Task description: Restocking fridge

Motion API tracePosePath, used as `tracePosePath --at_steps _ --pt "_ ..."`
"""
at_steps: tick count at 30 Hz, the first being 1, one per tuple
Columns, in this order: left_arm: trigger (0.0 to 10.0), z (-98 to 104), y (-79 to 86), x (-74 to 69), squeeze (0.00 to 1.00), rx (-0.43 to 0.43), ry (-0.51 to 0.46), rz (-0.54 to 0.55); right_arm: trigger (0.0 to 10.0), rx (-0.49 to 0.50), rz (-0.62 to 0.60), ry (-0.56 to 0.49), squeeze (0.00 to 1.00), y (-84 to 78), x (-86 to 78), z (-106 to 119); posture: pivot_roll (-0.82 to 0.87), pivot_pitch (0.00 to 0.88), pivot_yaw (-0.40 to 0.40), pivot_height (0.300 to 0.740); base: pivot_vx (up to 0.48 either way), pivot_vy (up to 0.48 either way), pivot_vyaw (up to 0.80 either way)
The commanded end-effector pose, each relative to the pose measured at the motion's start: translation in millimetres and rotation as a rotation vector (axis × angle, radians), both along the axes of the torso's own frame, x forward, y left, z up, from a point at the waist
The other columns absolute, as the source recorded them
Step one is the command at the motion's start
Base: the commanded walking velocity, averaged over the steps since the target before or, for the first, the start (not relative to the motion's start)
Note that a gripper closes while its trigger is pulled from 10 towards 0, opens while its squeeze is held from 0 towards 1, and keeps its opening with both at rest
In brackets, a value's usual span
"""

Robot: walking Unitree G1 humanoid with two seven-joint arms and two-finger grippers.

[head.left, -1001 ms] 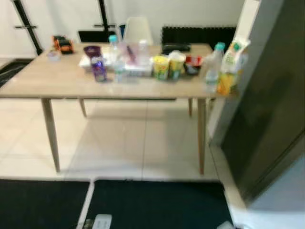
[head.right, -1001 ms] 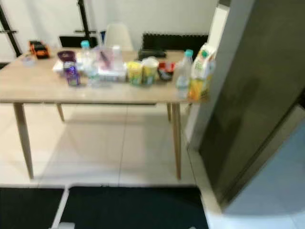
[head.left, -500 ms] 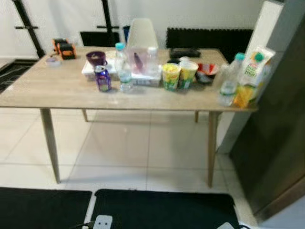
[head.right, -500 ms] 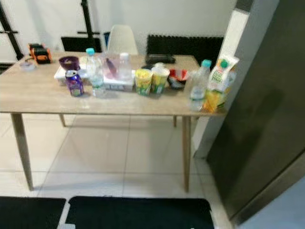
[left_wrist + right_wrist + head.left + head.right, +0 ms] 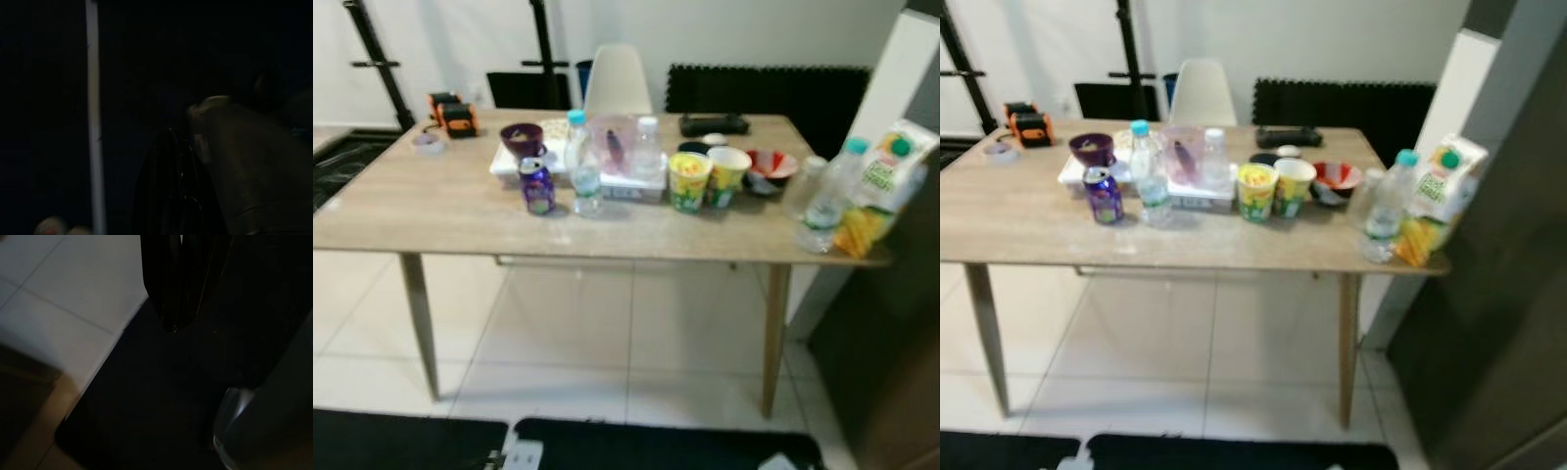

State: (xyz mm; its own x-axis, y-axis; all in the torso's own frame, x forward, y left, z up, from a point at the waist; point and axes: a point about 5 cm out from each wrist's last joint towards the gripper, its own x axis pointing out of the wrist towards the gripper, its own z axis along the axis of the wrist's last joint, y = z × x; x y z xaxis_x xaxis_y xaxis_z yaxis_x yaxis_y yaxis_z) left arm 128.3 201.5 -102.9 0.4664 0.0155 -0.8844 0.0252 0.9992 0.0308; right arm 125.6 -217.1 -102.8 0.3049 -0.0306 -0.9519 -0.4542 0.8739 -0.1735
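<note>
A light wooden tabletop [image 5: 1028, 230] on slim angled legs carries the groceries. At its right end, at the very corner, stands a white, green and orange juice carton [image 5: 1438, 201] with a green cap, leaning a little, touching or almost touching a clear plastic water bottle with a teal cap [image 5: 1388, 208] on its left. Toward the middle sit two yellow-printed paper cups [image 5: 1274, 189] side by side, and to the right of them a red bowl [image 5: 1337, 178]. Further left, a second clear bottle with a teal cap [image 5: 1149, 184] stands just beside a purple drink can [image 5: 1103, 194]. Behind those lies a white tray [image 5: 1078, 173] with a dark purple bowl [image 5: 1091, 149] on it, and a clear pitcher-like container [image 5: 1182, 157] next to a small clear bottle with a white cap [image 5: 1214, 160]. At the far left edge is an orange and black gadget [image 5: 1027, 121].

A white chair [image 5: 1200, 93] stands behind the table, against a white wall with black foam panels along its foot. The floor is pale tile with black mats nearest us. A dark grey fridge side [image 5: 1498, 323] rises at the right.

The right gripper [image 5: 177, 325] hangs over the black mat beside the tile, its fingers pressed together. The left gripper [image 5: 176, 191] hangs in deep shade; whether its fingers are open I cannot tell.
</note>
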Motion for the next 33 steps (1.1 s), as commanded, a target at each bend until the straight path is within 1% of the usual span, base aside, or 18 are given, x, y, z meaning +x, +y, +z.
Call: tracePosePath --at_steps 1,4,9,17,26,28,30,31,32,33 --pt "10.0 -4 1.4 -11.4 0.00 0.005 0.041 0.004 10.0 0.010 0.003 -0.008 0.00 3.9 3.1 0 -0.07 0.000 -0.016 0.740 0.281 0.000 0.00" --pt "10.0 -4 1.6 -11.4 0.00 0.008 0.041 0.010 10.0 0.012 0.002 -0.009 0.00 4.0 3.2 0 -0.07 0.000 -0.016 0.740 0.272 0.000 0.00" --pt "10.0 -4 3.0 -11.9 0.00 0.015 0.044 0.044 10.0 0.015 0.002 -0.012 0.00 4.1 3.7 0 -0.07 0.000 -0.016 0.740 0.000 0.000 0.00" --pt "10.0 -4 1.0 -11.8 0.00 -0.009 0.042 0.029 10.0 0.019 0.001 -0.015 0.00 4.2 4.0 1 -0.07 0.000 -0.016 0.740 0.000 0.000 0.00" --pt "10.0 -5 -0.4 -14.3 0.00 -0.011 0.055 0.035 10.0 0.031 0.004 -0.021 0.00 5.4 4.7 1 -0.07 0.000 -0.020 0.740 0.000 -0.454 0.00" --pt "10.0 -5 -0.1 -14.9 0.00 -0.005 0.056 0.038 10.0 0.035 0.014 -0.029 0.00 5.8 6.5 1 -0.07 0.000 -0.021 0.740 0.000 0.000 0.00" --pt "10.0 -5 0.1 -15.2 0.00 -0.003 0.055 0.044 10.0 0.041 0.040 -0.072 0.00 6.1 17.3 5 -0.07 0.000 -0.021 0.740 0.000 0.000 0.00" --pt "10.0 -5 0.1 -15.2 0.00 -0.003 0.055 0.044 10.0 0.041 0.040 -0.072 0.00 6.1 17.3 5 -0.07 0.000 -0.021 0.740 0.000 0.000 0.00" --pt "10.0 -5 0.1 -15.2 0.00 -0.003 0.054 0.046 10.0 0.043 0.050 -0.090 0.00 6.3 22.1 7 -0.07 0.000 -0.021 0.740 0.000 0.000 0.00" --pt "10.0 -5 0.3 -14.8 0.00 -0.006 0.051 0.048 10.0 0.058 0.066 -0.146 0.00 9.0 37.2 13 -0.07 0.000 -0.021 0.740 0.000 0.000 0.00"
